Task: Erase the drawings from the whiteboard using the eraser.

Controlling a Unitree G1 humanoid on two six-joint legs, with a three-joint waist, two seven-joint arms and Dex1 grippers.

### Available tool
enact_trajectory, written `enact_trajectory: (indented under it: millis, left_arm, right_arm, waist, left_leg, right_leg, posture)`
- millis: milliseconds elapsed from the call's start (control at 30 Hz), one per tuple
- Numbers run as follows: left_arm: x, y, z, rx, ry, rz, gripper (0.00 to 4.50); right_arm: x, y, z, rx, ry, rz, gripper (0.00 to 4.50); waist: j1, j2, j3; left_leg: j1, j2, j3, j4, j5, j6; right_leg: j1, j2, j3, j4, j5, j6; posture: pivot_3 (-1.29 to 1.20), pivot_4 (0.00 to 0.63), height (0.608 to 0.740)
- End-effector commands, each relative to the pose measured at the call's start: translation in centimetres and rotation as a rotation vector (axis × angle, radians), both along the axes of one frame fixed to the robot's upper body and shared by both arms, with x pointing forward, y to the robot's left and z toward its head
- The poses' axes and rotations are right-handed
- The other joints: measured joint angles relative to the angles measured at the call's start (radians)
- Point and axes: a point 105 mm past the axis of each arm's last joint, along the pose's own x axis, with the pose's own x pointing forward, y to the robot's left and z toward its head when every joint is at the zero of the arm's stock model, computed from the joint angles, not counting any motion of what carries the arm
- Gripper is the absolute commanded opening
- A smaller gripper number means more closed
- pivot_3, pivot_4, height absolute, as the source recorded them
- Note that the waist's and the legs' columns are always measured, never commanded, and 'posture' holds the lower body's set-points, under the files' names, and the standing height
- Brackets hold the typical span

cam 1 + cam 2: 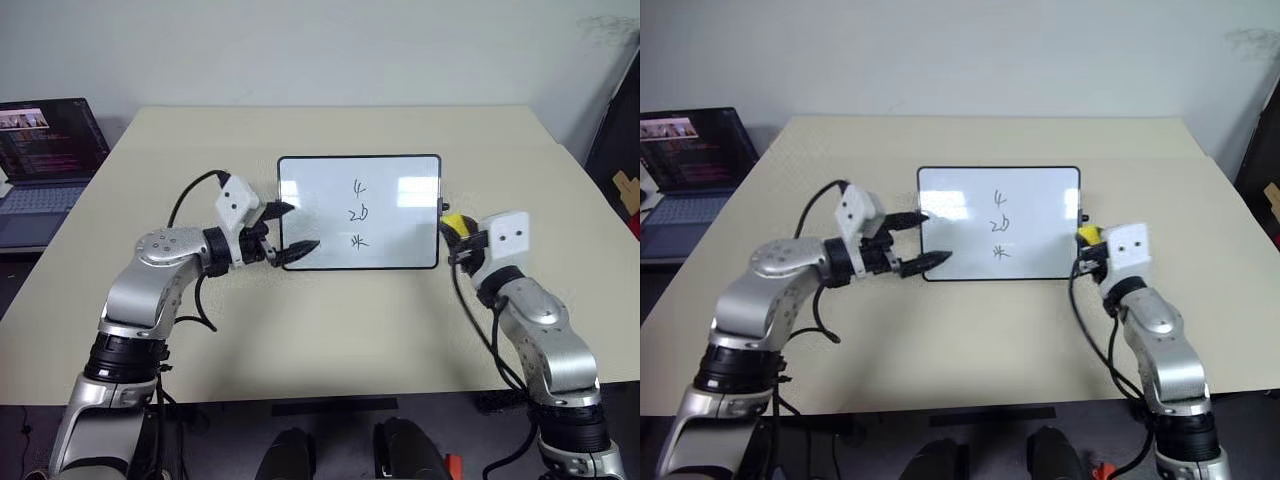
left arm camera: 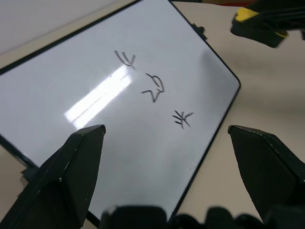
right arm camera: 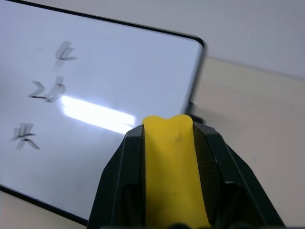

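The whiteboard [image 1: 400,190] was laid flat at the centre of the counter [image 1: 330,320], with the drawings [image 1: 359,213] unerased on it. The eraser [image 1: 455,223] was gripped by the right tool [image 1: 456,236] at the board's 3 o'clock edge. The left tool [image 1: 290,230] was held open at its 9 o'clock edge.

The laptop [image 1: 45,165] at the upper left is cut by the frame's edge, its screen text too small to read. The eraser [image 3: 172,167] is mostly hidden between claw fingers [image 3: 119,181].

Beige table [image 1: 330,330] by plain white wall [image 1: 320,50], open laptop [image 1: 45,150] at left.
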Motion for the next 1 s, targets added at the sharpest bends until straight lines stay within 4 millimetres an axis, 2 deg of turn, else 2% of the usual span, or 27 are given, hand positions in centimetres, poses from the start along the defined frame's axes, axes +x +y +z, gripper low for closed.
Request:
enact_trajectory:
  millis: [33, 267, 467, 633, 767, 867, 1000]
  left_arm:
    - [1.3, 0.9, 2.2, -0.030, -0.063, 0.101, 4.50]
    - [2.0, 1.2, 2.4, -0.025, -0.043, 0.145, 4.50]
    - [1.8, 1.2, 2.2, -0.011, -0.027, 0.140, 4.50]
    - [1.8, 1.1, 2.7, -0.013, -0.043, 0.135, 4.50]
    - [1.7, 0.9, 2.7, -0.012, -0.045, 0.128, 4.50]
    - [1.7, 0.9, 2.6, -0.012, -0.045, 0.124, 4.50]
    - [1.6, 0.7, 2.5, -0.011, -0.044, 0.117, 4.50]
  right_arm:
    - [0.4, 3.2, 2.5, -0.096, -0.143, 0.104, 1.06]
    - [4.2, 7.3, 4.5, -0.219, -0.257, 0.162, 1.04]
    - [7.4, 8.3, 5.8, -0.253, -0.270, 0.133, 1.03]
    - [8.8, 9.4, 6.0, -0.271, -0.258, 0.139, 1.01]
    - [9.6, 9.9, 4.6, -0.306, -0.210, 0.141, 1.01]
    - [9.6, 9.9, 2.4, -0.354, -0.140, 0.162, 1.01]
    - [9.5, 8.6, -0.6, -0.366, -0.013, 0.154, 1.01]
  waist:
    - [0.000, 0.000, 0.000]
    - [-0.001, 0.000, 0.000]
    - [0.000, 0.000, 0.000]
    - [-0.001, 0.000, 0.000]
    - [-0.003, 0.000, 0.000]
    - [-0.003, -0.001, 0.000]
    - [-0.003, -0.001, -0.001]
  left_leg:
    - [0.000, 0.000, 0.000, 0.000, 0.000, 0.000]
    - [0.001, 0.000, 0.001, 0.000, 0.001, -0.001]
    - [-0.001, 0.000, 0.000, 0.000, 0.001, -0.003]
    - [-0.004, -0.001, 0.000, 0.000, 0.002, -0.003]
    - [-0.009, -0.001, 0.001, 0.001, 0.002, -0.004]
    - [-0.013, -0.001, 0.001, 0.002, 0.003, -0.005]
    - [-0.013, -0.001, 0.001, 0.002, 0.003, -0.005]
  right_leg:
    - [0.000, 0.000, 0.000, 0.000, 0.000, 0.000]
    - [0.000, 0.000, 0.000, 0.000, 0.000, 0.000]
    - [-0.002, -0.001, 0.000, 0.000, 0.000, 0.000]
    - [-0.005, -0.002, 0.000, 0.000, 0.000, -0.001]
    - [-0.011, -0.005, 0.000, 0.002, 0.000, -0.001]
    - [-0.015, -0.006, 0.000, 0.003, 0.001, -0.001]
    - [-0.014, -0.006, 0.000, 0.003, 0.001, -0.001]
  posture:
    - [0.00, 0.150, 0.740]
    - [0.00, 0.150, 0.740]
    - [0.00, 0.150, 0.740]
    - [0.00, 0.150, 0.740]
    - [0.00, 0.150, 0.740]
    - [0.00, 0.150, 0.740]
    - [0.00, 0.150, 0.740]
